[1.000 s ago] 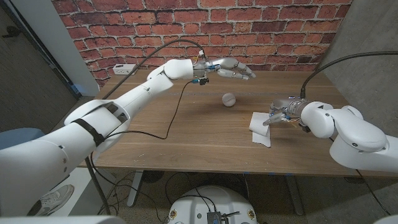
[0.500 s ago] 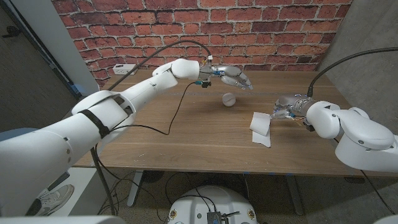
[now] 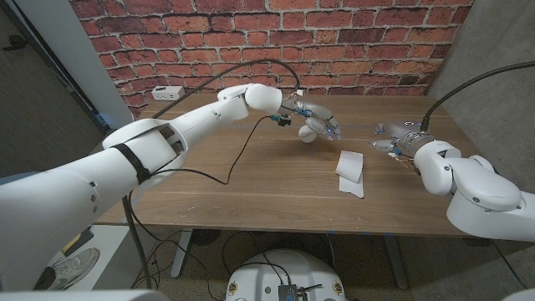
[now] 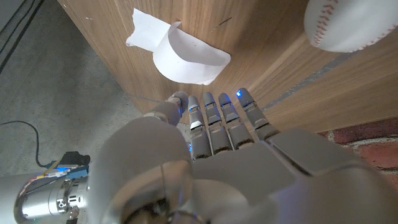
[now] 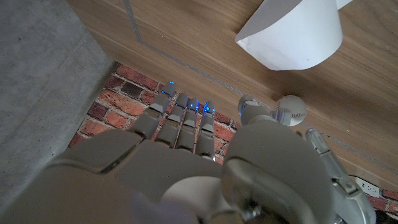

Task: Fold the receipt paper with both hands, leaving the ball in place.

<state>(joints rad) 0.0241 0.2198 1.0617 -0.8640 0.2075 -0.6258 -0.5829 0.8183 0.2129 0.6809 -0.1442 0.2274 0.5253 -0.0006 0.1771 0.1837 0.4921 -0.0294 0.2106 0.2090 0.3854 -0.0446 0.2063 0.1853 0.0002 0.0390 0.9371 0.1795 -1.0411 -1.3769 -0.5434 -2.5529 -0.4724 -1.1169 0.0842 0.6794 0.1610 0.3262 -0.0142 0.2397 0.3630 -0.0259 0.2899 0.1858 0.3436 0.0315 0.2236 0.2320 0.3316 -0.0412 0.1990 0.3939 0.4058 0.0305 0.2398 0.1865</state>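
My left robot hand (image 3: 318,122), released with fingers straight, hangs just over the ball (image 3: 308,133) beside the curled receipt (image 3: 350,171) on the desk (image 3: 251,184); lowering carelessly could nudge it, while my right robot hand (image 3: 391,140) holds nothing.

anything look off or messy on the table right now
The receipt paper is not lying flat: one end curls up into a loose loop while the rest trails on the wooden table, seen clearly in the left wrist view. Nothing looks spilled or damaged. The ball sits apart from the paper.
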